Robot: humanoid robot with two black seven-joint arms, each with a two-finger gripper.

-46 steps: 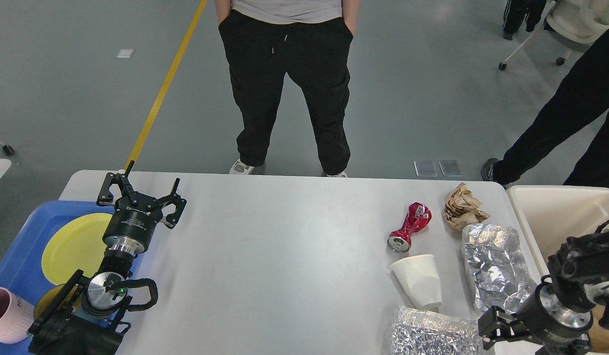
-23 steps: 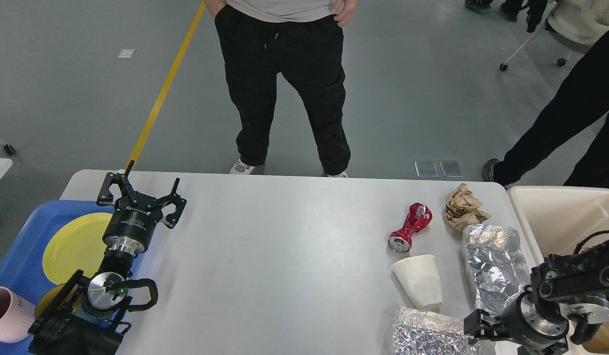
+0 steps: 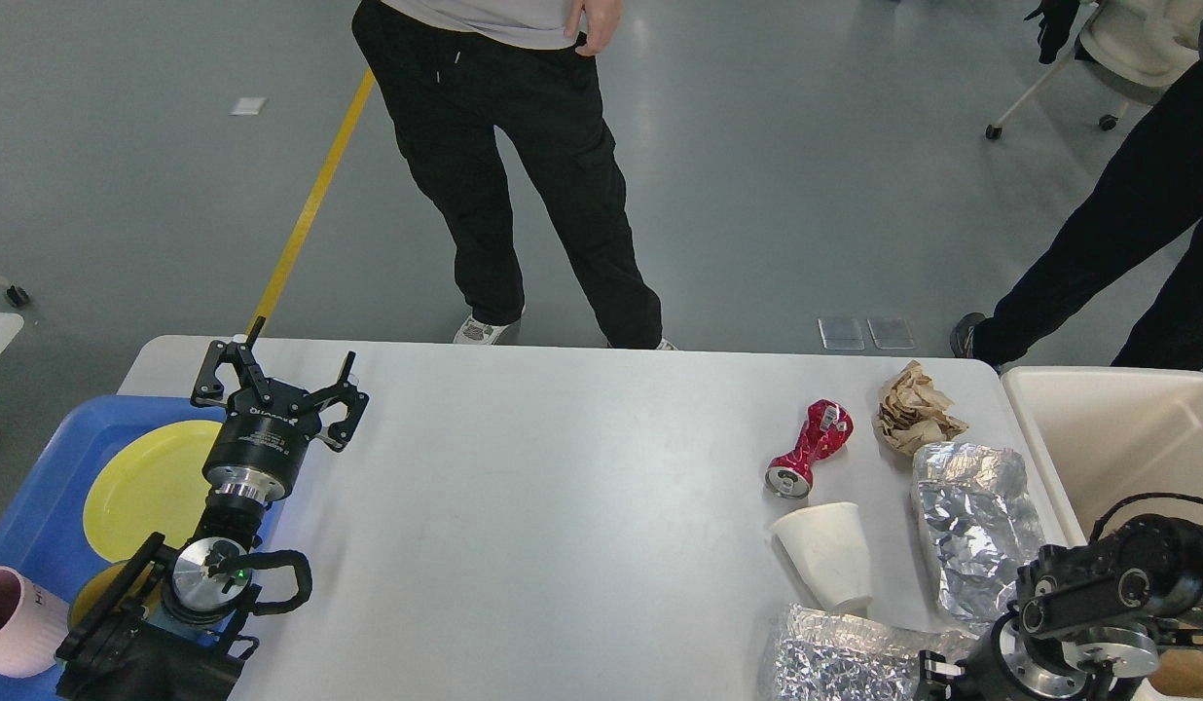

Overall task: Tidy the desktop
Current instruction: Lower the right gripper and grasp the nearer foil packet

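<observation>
The white desktop (image 3: 563,506) fills the lower half of the head view. On its right side lie a crushed red can (image 3: 811,446), a white paper cup (image 3: 827,557) on its side, a crumpled brown paper ball (image 3: 913,409), a crinkled foil packet (image 3: 976,531) and a second foil piece (image 3: 840,662) at the front edge. My left gripper (image 3: 275,385) is open and empty over the desktop's far left corner. My right gripper (image 3: 937,674) sits low at the bottom edge beside the front foil piece; its fingers are mostly cut off.
A blue tray (image 3: 27,506) on the left holds a yellow plate (image 3: 144,477) and a pink mug (image 3: 8,623). A cream plastic bin (image 3: 1098,428) stands off the desktop's right end. A person stands just beyond the far edge, another at the far right.
My right arm has dropped lower and to the left, toward the front foil piece. The person behind the desktop has stepped left. My left arm has not moved.
</observation>
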